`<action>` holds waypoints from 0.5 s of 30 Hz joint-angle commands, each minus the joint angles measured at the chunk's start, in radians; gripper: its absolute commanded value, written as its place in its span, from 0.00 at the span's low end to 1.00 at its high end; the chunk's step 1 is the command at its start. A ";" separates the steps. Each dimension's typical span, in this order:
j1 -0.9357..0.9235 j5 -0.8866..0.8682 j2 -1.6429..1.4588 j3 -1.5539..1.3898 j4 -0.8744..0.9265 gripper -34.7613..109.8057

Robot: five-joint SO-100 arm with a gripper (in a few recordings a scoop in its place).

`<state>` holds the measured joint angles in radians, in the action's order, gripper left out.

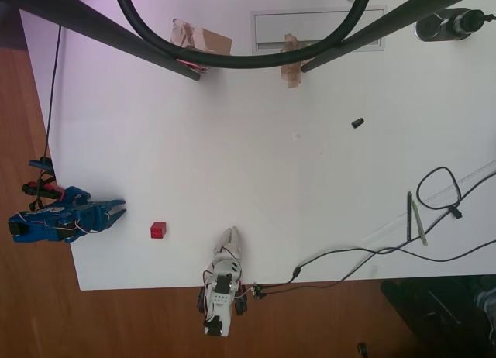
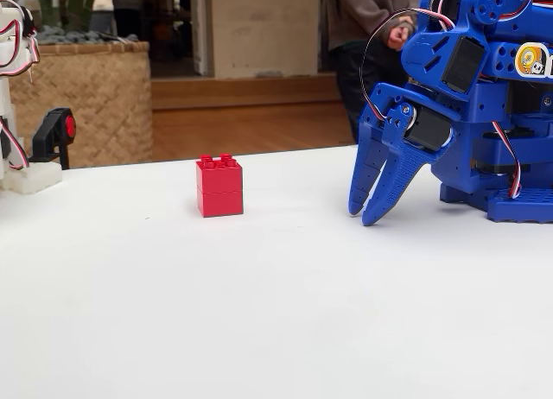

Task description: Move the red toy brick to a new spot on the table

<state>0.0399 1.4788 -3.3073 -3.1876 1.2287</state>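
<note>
Red toy brick (image 1: 158,229) (image 2: 219,186): small, bright red, studs up, standing upright and level on the table (image 1: 310,156) (image 2: 259,313). In the overhead view it lies toward 7 o'clock of the white tabletop, near the bottom-left corner. Nothing touches it.

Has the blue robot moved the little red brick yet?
Not yet. The red toy brick sits alone on the table, untouched. The gripper rests tip-down beside it with a clear gap between them, holding nothing. Everything is left: reach over, grab the brick, carry it somewhere new and let go.
</note>
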 commanded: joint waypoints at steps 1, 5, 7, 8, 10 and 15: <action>0.017 -0.175 -0.032 -0.032 -0.012 0.24; 0.017 -0.179 -0.032 -0.032 -0.012 0.24; 0.017 -0.181 -0.032 -0.032 -0.014 0.24; 0.017 -0.181 -0.032 -0.032 -0.014 0.24; 0.017 -0.181 -0.032 -0.032 -0.014 0.24; 0.017 -0.189 -0.032 -0.032 -0.014 0.24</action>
<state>0.0614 1.2962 -3.3073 -3.1876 1.2287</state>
